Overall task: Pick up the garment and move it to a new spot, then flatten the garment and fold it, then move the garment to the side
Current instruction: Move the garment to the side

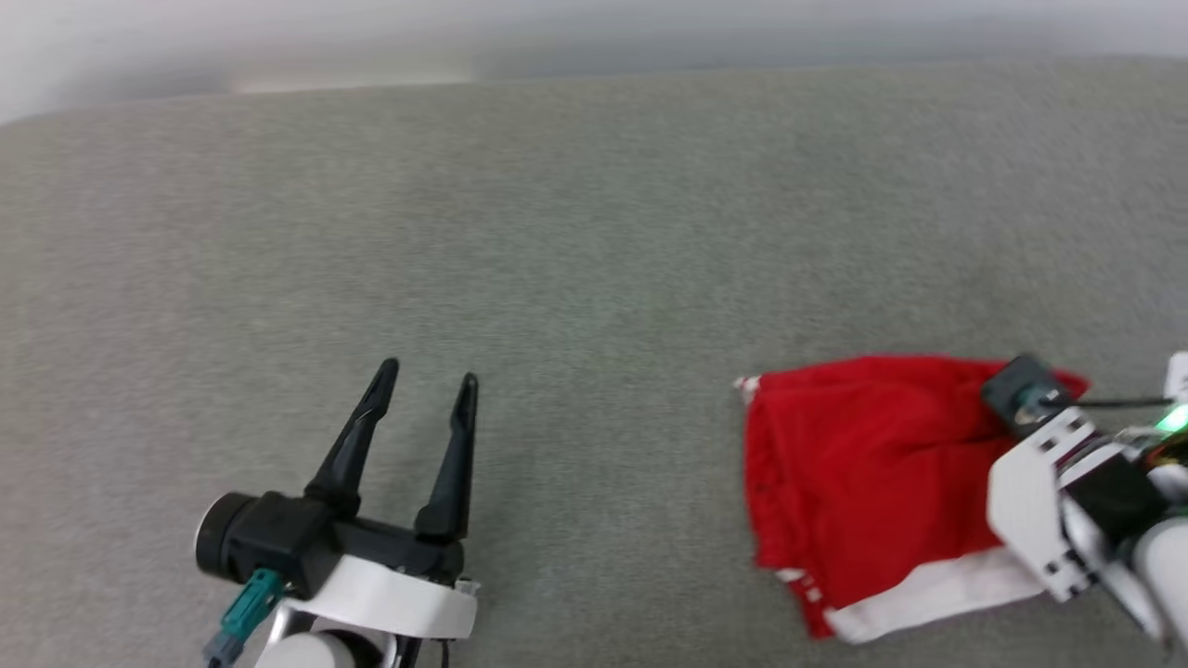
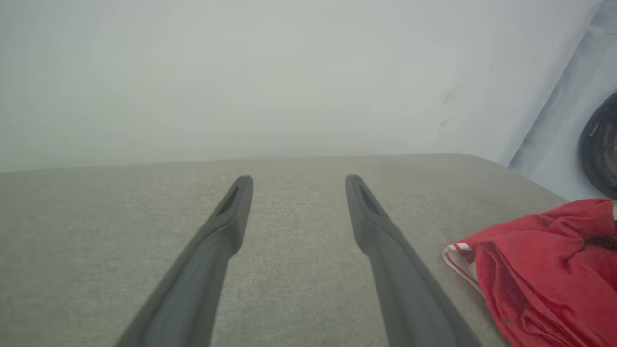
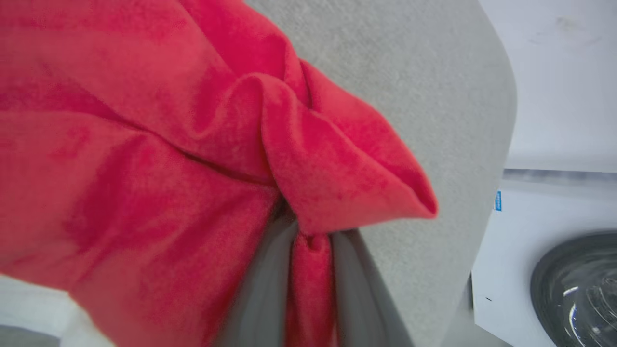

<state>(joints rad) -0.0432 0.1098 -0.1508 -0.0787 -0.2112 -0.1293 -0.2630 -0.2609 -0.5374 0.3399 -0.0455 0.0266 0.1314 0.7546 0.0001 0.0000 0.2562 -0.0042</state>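
The garment (image 1: 863, 464) lies folded in a rough red rectangle with a white sleeve along its near edge, at the right of the grey cushioned surface (image 1: 594, 232). My right gripper (image 3: 311, 255) is shut on a fold of the garment (image 3: 144, 168), with red cloth pinched between its two grey fingers. In the head view its pale wrist (image 1: 1039, 482) covers the garment's right end. My left gripper (image 1: 429, 371) hovers open and empty at the lower left, well apart from the cloth. The left wrist view shows the left gripper (image 2: 297, 179) with the garment (image 2: 544, 279) at its lower right.
The cushioned surface ends in a rounded edge (image 3: 501, 120) just right of the garment. Beyond it stands a white washing machine with a dark round door (image 3: 573, 289). A pale wall (image 2: 289, 72) rises behind the far edge.
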